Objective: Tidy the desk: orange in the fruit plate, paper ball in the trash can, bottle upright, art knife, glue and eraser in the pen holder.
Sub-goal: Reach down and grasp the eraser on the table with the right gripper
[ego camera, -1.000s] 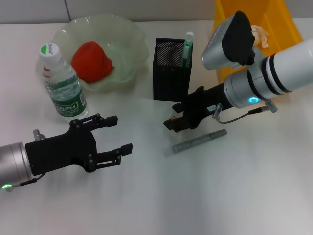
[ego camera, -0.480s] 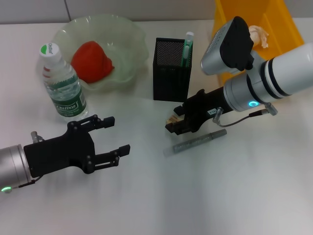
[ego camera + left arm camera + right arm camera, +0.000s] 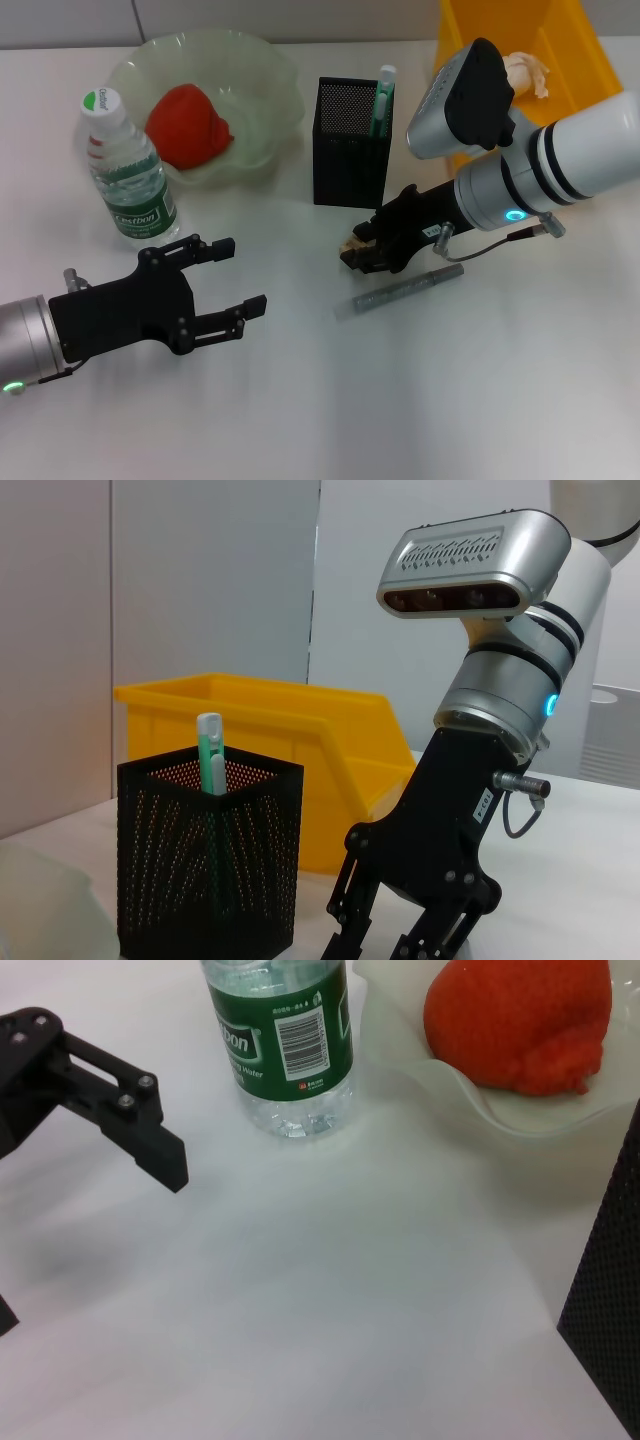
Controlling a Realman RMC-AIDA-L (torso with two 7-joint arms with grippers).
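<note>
R gripper [image 3: 362, 250] part open around tiny tan eraser [image 3: 352, 245], just near tall black mesh pen holder [image 3: 350, 140].
Lift clear of rim, centre over opening before releasing; L gripper [image 3: 240, 277] idle, jaws wide.

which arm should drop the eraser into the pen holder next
Right. Its tool is already around the eraser just in front of the pen holder; the left tool sits open and farther away.
</note>
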